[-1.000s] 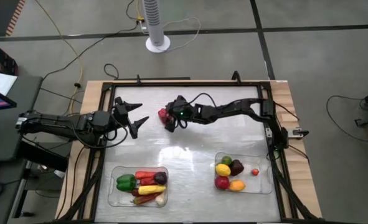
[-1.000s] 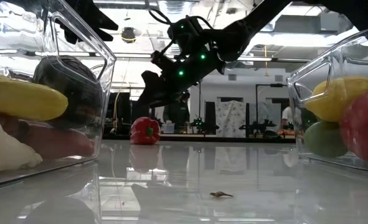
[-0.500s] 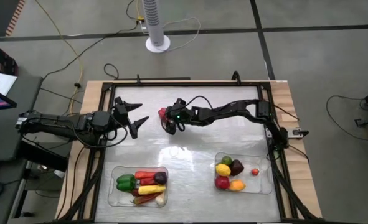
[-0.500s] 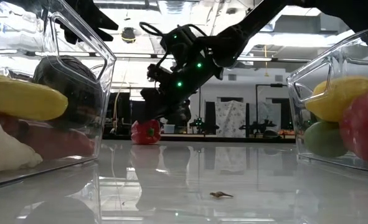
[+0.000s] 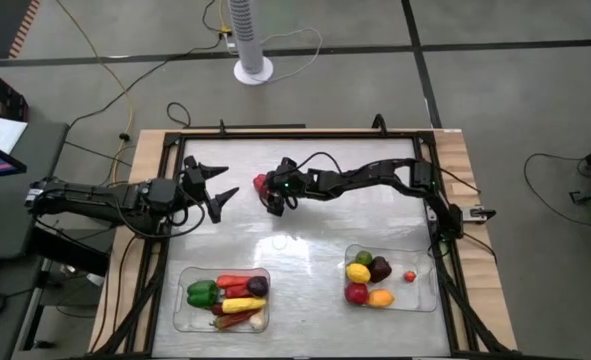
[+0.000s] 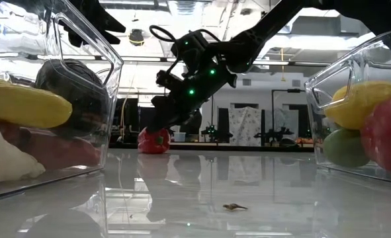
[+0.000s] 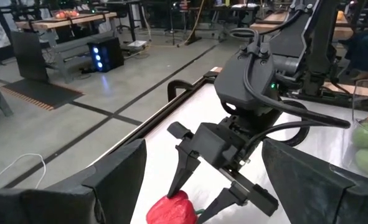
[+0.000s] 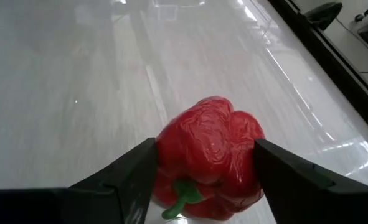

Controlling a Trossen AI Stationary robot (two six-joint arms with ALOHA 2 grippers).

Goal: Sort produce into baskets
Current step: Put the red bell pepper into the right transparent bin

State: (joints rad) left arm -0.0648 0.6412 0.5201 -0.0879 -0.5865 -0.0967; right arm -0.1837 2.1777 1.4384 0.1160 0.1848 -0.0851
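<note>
A red pepper (image 5: pixel 260 182) with a green stem lies on the table's far middle, and also shows in the low view (image 6: pixel 154 141). My right gripper (image 8: pixel 205 152) is lowered over it, open, one finger on each side of the pepper (image 8: pixel 212 155). My left gripper (image 5: pixel 230 181) is open and empty to the pepper's left, above the table. Two clear baskets stand near the front edge. The left basket (image 5: pixel 180 276) holds peppers, corn and other pieces. The right basket (image 5: pixel 427 258) holds a lemon, a plum and other fruit. My right gripper's fingers (image 8: pixel 131 177) stand close against the pepper's two opposite sides (image 8: pixel 171 140), slanting down from the table's right. I cannot tell whether they touch it. The pepper rests on the table on its side, stem end toward the gripper.
The table's black frame rail (image 5: pixel 295 131) runs along the far edge just behind the pepper. A small scrap (image 6: pixel 233 207) lies on the table between the baskets. The table's middle (image 5: pixel 295 240) lies bare between the pepper and the baskets.
My right gripper has come down and slightly toward the table's left, from above the red pepper until its fingers stand around it. The pepper has stayed where it was.
</note>
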